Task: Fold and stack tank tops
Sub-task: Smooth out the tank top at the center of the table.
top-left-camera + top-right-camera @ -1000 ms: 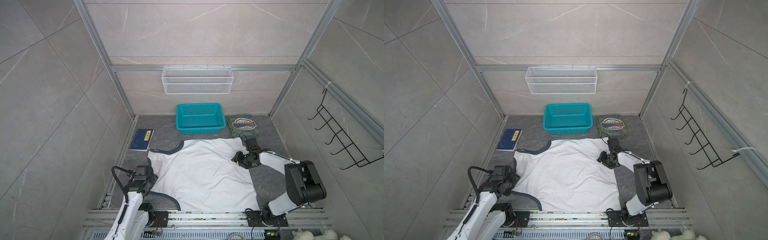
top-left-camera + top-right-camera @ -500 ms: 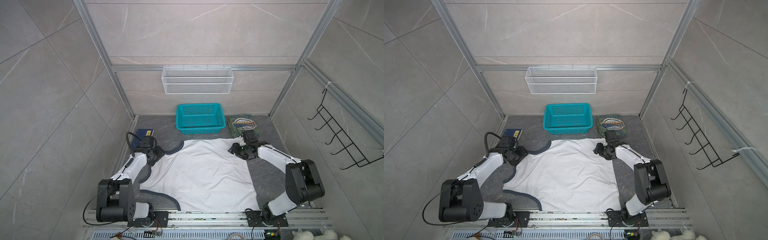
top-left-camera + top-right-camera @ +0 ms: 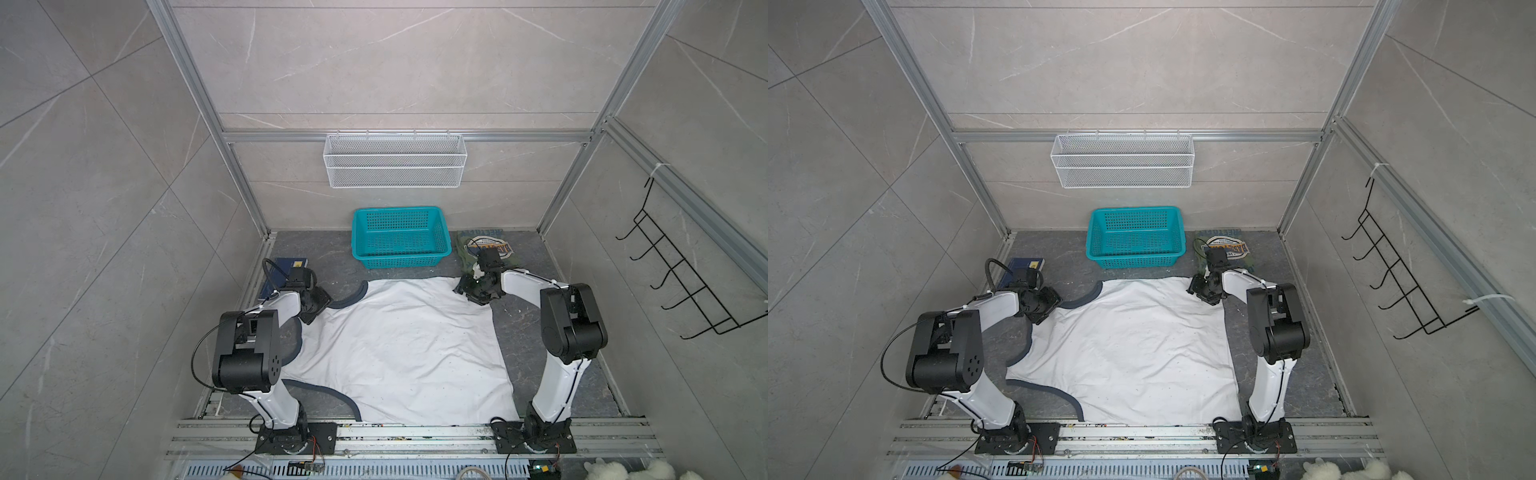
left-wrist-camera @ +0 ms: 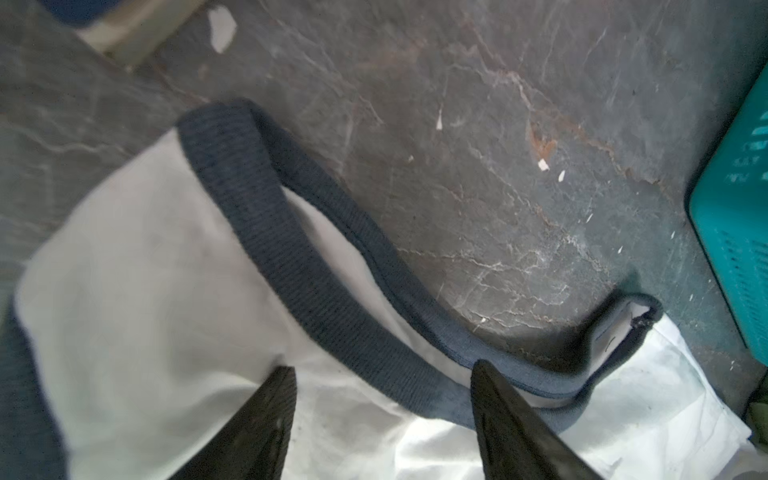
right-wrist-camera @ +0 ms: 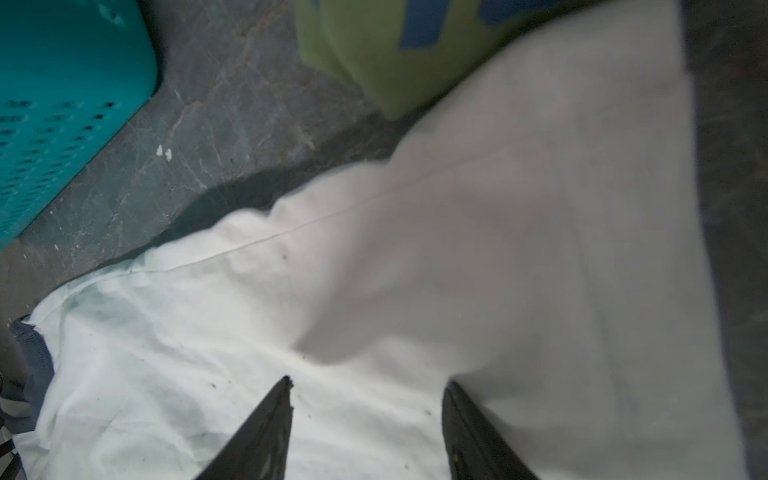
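The white tank top (image 3: 399,345) (image 3: 1125,345) lies spread flat on the dark floor, with navy trim along its left side. The olive green tank top (image 3: 494,243) (image 3: 1225,245) lies folded at the back right, badge up. My left gripper (image 3: 320,305) (image 4: 382,370) is low over the white top's far left strap. It is open, with white cloth and navy trim (image 4: 291,249) between its fingertips. My right gripper (image 3: 469,289) (image 5: 368,382) is open over the white top's far right corner, close to the olive top (image 5: 374,54).
A teal basket (image 3: 399,210) (image 3: 1136,210) stands at the back centre, just beyond the white top. A blue book (image 3: 291,262) lies at the back left behind my left arm. A white wire shelf (image 3: 395,160) hangs on the back wall, and black hooks (image 3: 681,282) on the right wall.
My left arm swung from the front left out to the white top's far left strap. My right gripper moved back along the right edge to the far corner.
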Controlling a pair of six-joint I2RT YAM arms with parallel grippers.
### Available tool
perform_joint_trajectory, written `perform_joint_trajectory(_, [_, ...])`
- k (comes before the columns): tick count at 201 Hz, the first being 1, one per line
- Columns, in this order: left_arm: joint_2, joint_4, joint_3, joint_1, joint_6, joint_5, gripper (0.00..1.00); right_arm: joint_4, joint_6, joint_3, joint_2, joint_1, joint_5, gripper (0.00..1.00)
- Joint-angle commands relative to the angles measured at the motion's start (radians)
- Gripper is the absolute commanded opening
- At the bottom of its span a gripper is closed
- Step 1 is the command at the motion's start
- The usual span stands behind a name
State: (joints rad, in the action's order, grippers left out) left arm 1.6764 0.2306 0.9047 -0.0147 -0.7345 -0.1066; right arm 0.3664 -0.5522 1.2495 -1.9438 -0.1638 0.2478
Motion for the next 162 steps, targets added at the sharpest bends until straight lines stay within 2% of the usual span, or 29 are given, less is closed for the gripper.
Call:
perform_joint_trajectory(1, [-0.032, 0.015, -0.091, -0.076, -0.027, 0.056, 0.70, 0.043, 0.024, 0.015, -0.026, -0.003, -0.022, 0.60])
perform_joint_trajectory(41, [-0.104, -0.013, -0.172, -0.193, -0.016, 0.073, 0.70, 0.046, 0.030, 0.021, -0.037, -0.006, -0.011, 0.60])
perform_joint_trajectory(74, [-0.119, 0.009, -0.103, -0.185, 0.029, -0.010, 0.70, 0.056, 0.049, 0.042, -0.004, -0.018, 0.009, 0.59])
perform_joint_trajectory(91, [-0.140, 0.064, -0.024, -0.098, 0.049, 0.010, 0.70, 0.074, 0.060, 0.070, 0.019, -0.022, 0.021, 0.60])
perform_joint_trajectory(114, [-0.147, 0.081, 0.071, 0.089, 0.096, 0.053, 0.69, 0.099, 0.095, 0.111, 0.053, -0.023, -0.005, 0.60])
perform_joint_trajectory(137, [-0.070, 0.109, 0.181, 0.243, 0.142, 0.051, 0.69, 0.130, 0.113, 0.154, 0.059, -0.018, -0.044, 0.60])
perform_joint_trajectory(162, [0.035, 0.078, 0.269, 0.363, 0.175, 0.052, 0.69, 0.126, 0.116, 0.186, 0.031, -0.016, -0.038, 0.60])
